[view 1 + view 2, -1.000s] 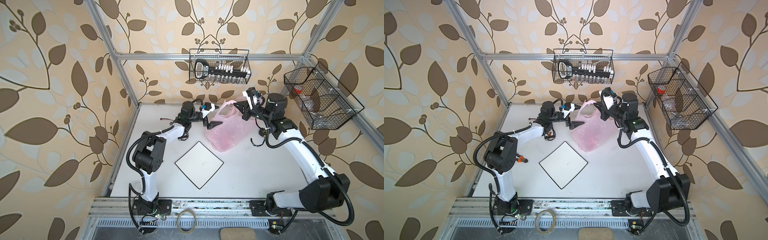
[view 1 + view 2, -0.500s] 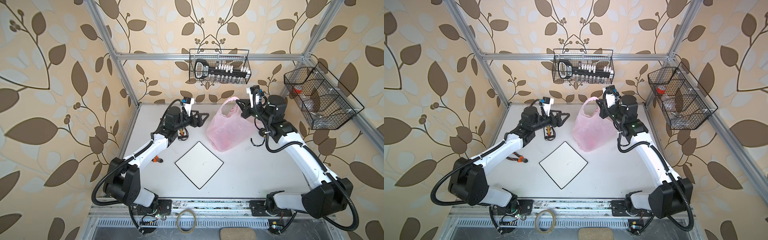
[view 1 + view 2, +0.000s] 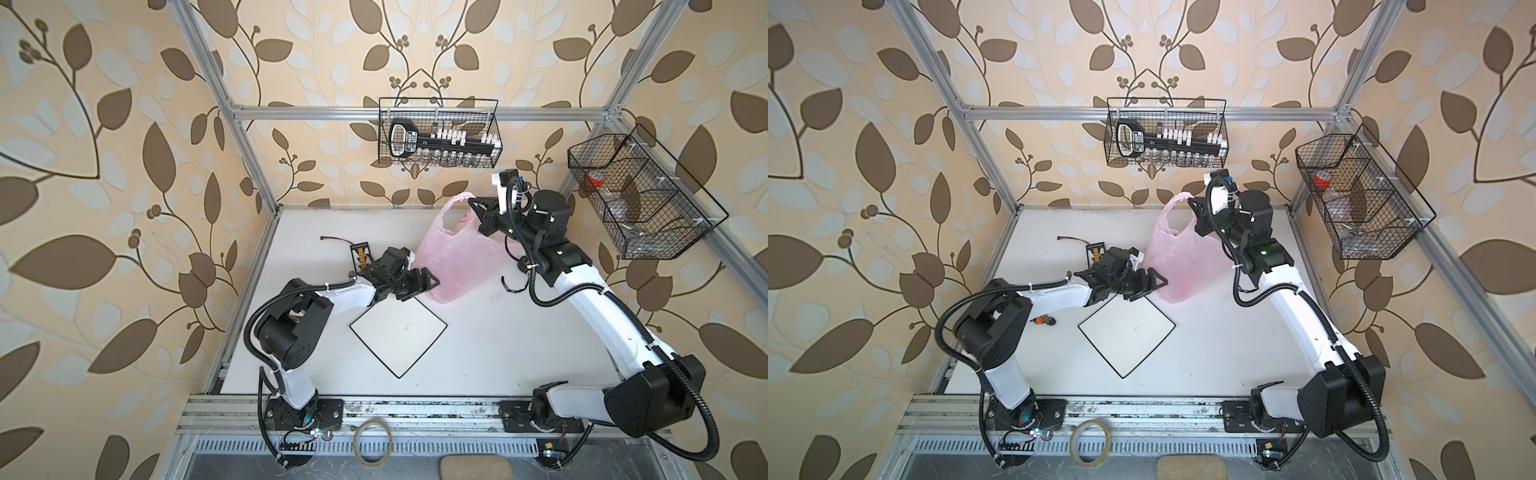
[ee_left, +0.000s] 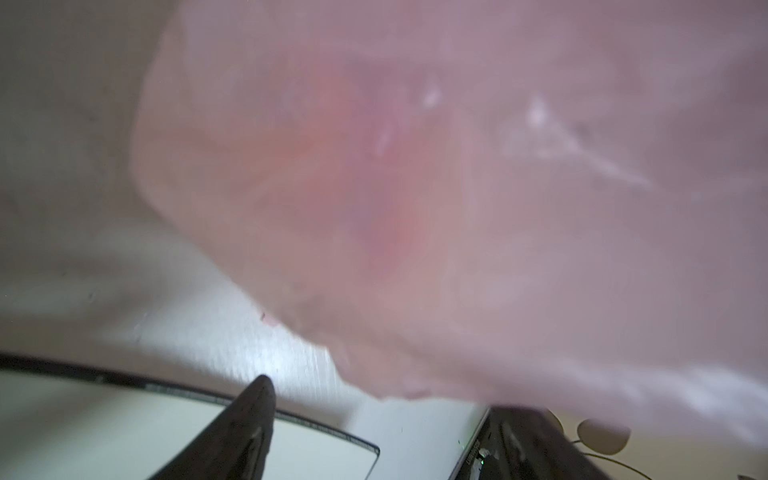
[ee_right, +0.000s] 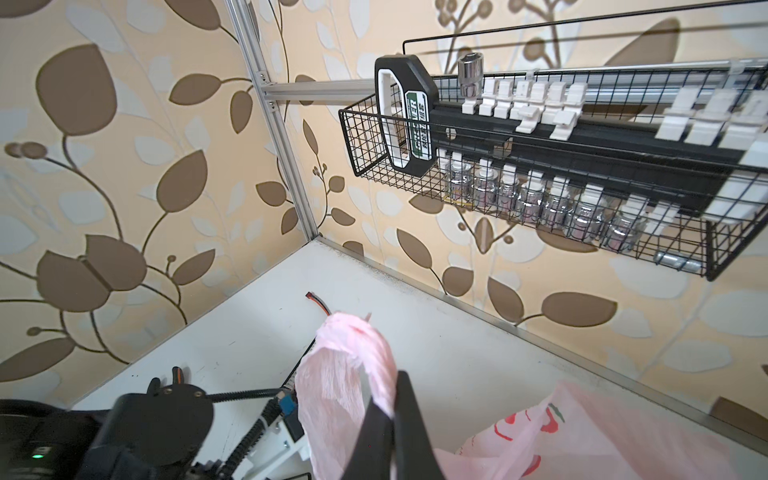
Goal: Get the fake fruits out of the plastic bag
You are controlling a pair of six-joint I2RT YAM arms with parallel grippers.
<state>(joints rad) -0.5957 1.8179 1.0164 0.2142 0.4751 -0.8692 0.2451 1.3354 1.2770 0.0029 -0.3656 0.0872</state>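
Note:
The translucent pink plastic bag (image 3: 457,253) (image 3: 1183,257) hangs slack from one loop handle, its lower end resting on the table. My right gripper (image 3: 478,208) (image 5: 395,399) is shut on that handle at the back. My left gripper (image 3: 432,282) (image 4: 386,399) is low at the bag's lower left corner, jaws apart, with the bag's bottom edge just beyond the fingertips. The fake fruits are hidden inside the bag. A reddish blur (image 4: 386,232) shows through the film; I cannot tell whether it is fruit or print.
A white square plate with a black rim (image 3: 399,332) (image 3: 1125,332) lies just in front of the left gripper. A small black board with a cable (image 3: 359,253) lies behind the left arm. Wire baskets hang on the back wall (image 3: 438,133) and on the right wall (image 3: 640,195).
The left arm has swung from the bag's top at the back down to its lower left corner by the plate, and its jaws have narrowed somewhat. The right gripper keeps hold of the handle.

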